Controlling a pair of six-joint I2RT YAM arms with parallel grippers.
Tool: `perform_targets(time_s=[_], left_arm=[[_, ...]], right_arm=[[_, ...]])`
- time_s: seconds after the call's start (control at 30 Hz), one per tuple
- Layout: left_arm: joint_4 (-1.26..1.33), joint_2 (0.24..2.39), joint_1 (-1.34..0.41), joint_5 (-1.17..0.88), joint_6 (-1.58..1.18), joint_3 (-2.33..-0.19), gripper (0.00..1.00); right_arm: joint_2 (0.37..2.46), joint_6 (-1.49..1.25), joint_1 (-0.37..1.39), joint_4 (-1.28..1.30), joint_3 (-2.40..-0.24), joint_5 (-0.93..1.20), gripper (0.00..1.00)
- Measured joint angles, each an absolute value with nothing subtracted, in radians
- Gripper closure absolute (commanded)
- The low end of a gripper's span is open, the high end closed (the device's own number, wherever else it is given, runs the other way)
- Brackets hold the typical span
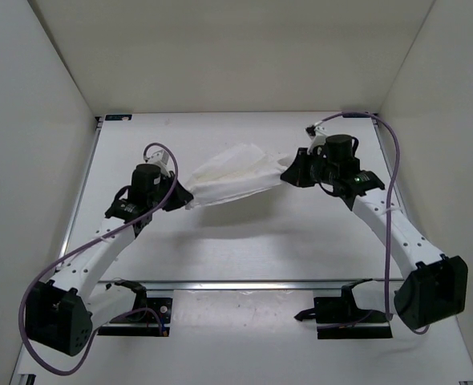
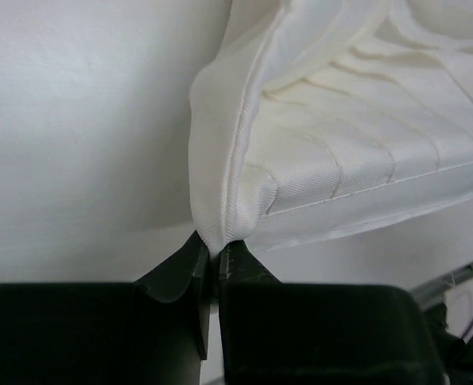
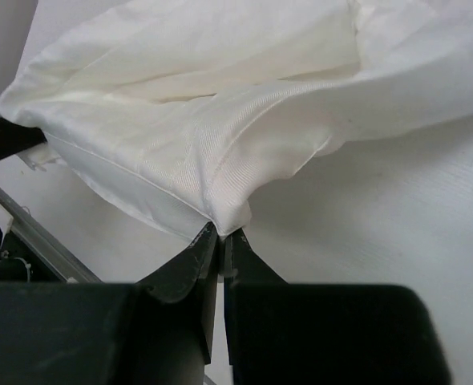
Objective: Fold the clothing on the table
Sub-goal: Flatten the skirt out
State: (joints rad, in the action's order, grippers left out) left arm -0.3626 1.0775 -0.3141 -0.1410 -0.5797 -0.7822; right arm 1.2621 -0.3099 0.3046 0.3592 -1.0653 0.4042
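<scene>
The white pleated clothing (image 1: 233,178) hangs stretched between my two grippers above the table (image 1: 244,241). My left gripper (image 1: 185,196) is shut on the garment's left corner; in the left wrist view the hemmed corner (image 2: 214,233) sits pinched between the black fingertips (image 2: 216,250), and the ridged cloth (image 2: 357,160) spreads up and right. My right gripper (image 1: 291,170) is shut on the opposite end; the right wrist view shows the cloth's edge (image 3: 224,220) clamped at the tips (image 3: 222,237), with the rest of the fabric (image 3: 212,104) billowing away.
White walls (image 1: 36,160) close in the table on the left, right and back. A silver rail (image 1: 244,284) crosses the near side, with both arm bases (image 1: 148,309) just nearer than it. Purple cables (image 1: 393,208) loop beside each arm.
</scene>
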Motion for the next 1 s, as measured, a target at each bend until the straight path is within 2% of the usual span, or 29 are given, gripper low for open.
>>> perform_targets(time_s=[0.23,0.43,0.53,0.57,0.73,0.8,0.9,1.0], left_arm=[[-0.348,1.099,-0.410,-0.238,-0.759,-0.537,1.00],[-0.355,1.129,-0.430,-0.273,-0.791,-0.582,1.00],[-0.332,1.188,-0.399,-0.291,-0.753,-0.706,1.00],[-0.335,1.229,-0.387,-0.292,-0.730,-0.780,1.00],[-0.361,1.512,-0.355,-0.194,-0.570,-1.443,1.00],[-0.295,1.519,-0.357,-0.128,-0.515,-1.583,1.00],[-0.214,1.384,-0.348,-0.133,-0.506,-1.527,1.00],[-0.170,1.195,-0.317,-0.161,-0.510,-1.281,1.00]], right_arm=[[1.192,-0.334,0.287,0.483,-0.822,0.428,1.00],[1.166,-0.331,0.200,0.566,-0.773,0.476,1.00],[1.212,-0.307,0.154,0.583,-0.877,0.486,1.00],[1.264,-0.287,0.147,0.611,-0.970,0.471,1.00],[1.629,-0.199,0.143,0.691,-1.695,0.321,1.00],[1.697,-0.185,0.141,0.632,-1.909,0.301,1.00],[1.594,-0.170,0.162,0.570,-1.896,0.294,0.99],[1.397,-0.172,0.196,0.497,-1.649,0.341,1.00]])
